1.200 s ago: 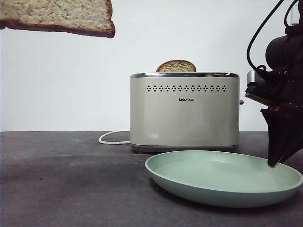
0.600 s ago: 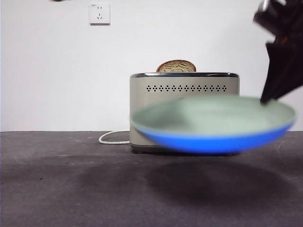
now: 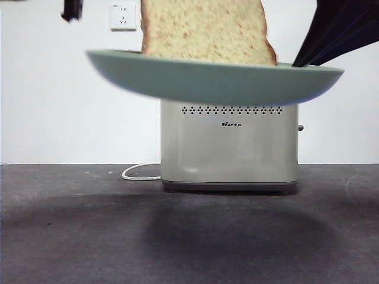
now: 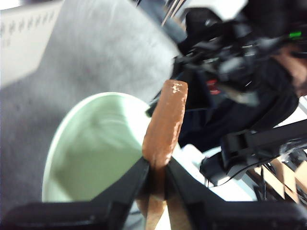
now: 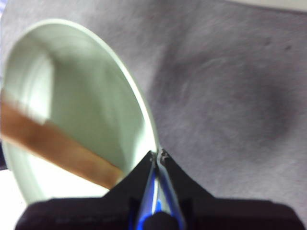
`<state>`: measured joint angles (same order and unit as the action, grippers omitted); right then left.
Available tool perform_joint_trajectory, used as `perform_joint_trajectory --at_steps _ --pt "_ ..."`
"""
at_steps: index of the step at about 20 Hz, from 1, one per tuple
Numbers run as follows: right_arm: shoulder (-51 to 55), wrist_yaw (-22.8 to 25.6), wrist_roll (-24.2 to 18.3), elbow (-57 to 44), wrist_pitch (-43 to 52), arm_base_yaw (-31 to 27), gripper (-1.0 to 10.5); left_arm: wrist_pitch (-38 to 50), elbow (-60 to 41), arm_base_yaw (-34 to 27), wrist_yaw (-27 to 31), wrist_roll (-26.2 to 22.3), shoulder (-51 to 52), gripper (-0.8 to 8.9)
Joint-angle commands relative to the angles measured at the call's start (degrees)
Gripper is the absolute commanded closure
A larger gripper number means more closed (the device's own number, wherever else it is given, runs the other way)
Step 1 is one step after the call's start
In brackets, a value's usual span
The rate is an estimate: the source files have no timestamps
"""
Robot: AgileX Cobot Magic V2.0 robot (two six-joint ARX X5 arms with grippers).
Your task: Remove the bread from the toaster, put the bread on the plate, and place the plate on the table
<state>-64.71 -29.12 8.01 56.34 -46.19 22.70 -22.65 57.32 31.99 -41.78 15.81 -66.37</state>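
Observation:
My right gripper [image 3: 298, 61] is shut on the right rim of the pale green plate [image 3: 213, 83] and holds it in the air, level with the top of the toaster [image 3: 228, 148]. The right wrist view shows the jaws [image 5: 157, 157] pinching the plate's rim [image 5: 144, 115]. My left gripper [image 4: 157, 168] is shut on the bread [image 4: 165, 124] and holds it upright. The bread [image 3: 204, 29] hangs just over the plate [image 4: 91, 153], its lower edge hidden behind the rim. The bread's crust [image 5: 57, 146] crosses the plate in the right wrist view.
The toaster stands on the dark table [image 3: 89, 236] with its white cord [image 3: 137, 173] trailing left. The plate hides the toaster's top and slots. A wall socket [image 3: 123, 16] is on the white wall. A small black tip [image 3: 71, 9] shows at the top left.
The plate has gone from the table up to the toaster's top, carried by my right gripper. The bread left the view upward, then came down over the plate.

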Motion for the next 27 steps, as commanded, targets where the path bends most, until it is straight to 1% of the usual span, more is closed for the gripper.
perform_joint_trajectory --at_steps 1,3,4,5,6,7,8,9,10,15,17,18,23,27 --pt "0.02 -0.35 2.05 -0.5 2.01 1.05 9.6 -1.16 -0.37 0.28 -0.48 0.72 -1.81 8.21" --pt "0.02 0.11 2.27 -0.5 2.49 1.31 9.6 -4.22 -0.37 0.28 -0.46 0.68 -3.04 8.21" --pt "0.02 1.11 2.23 -0.5 2.49 1.44 9.6 -5.92 -0.37 0.28 -0.22 0.22 -3.54 8.21" --pt "0.02 1.16 2.25 -0.5 2.49 1.44 9.6 -7.56 -0.37 0.28 0.79 -0.94 -4.02 8.18" --pt "0.02 1.05 2.25 -0.5 2.49 1.46 9.6 -8.52 -0.37 0.28 2.78 -1.01 -4.42 8.11" --pt "0.02 0.98 2.23 -0.5 2.47 1.46 9.6 -9.25 -0.37 0.28 5.07 -0.94 -4.55 7.63" --pt "0.02 0.96 2.23 -0.5 2.47 1.46 9.6 -9.9 -0.37 0.28 6.19 -0.74 -4.61 6.1" --pt "0.02 0.94 2.21 -0.5 2.49 1.46 9.6 -10.05 -0.37 0.28 6.14 -0.74 -4.61 4.22" --pt "0.02 0.94 2.05 -0.5 2.49 1.46 9.6 -9.92 -0.31 0.28 6.14 -0.74 -4.61 3.45" --pt "0.02 0.59 2.08 -0.5 2.4 1.46 9.6 -7.85 -0.15 0.28 4.66 -0.44 -4.61 3.46" --pt "0.02 0.59 2.1 -0.5 2.43 1.46 9.6 -7.87 0.59 0.26 0.42 -0.37 -4.57 3.46" --pt "0.02 0.57 2.25 -0.5 2.4 1.46 9.6 -8.15 1.51 0.22 -0.79 -0.35 -4.57 3.46" --pt "0.02 0.5 2.75 -0.5 2.4 1.46 9.6 -10.93 7.08 0.2 -0.2 -0.66 -4.57 3.46" --pt "0.02 -0.55 3.02 -0.5 2.4 1.46 9.6 -11.19 7.78 0.15 -0.42 -1.01 -4.52 3.46"
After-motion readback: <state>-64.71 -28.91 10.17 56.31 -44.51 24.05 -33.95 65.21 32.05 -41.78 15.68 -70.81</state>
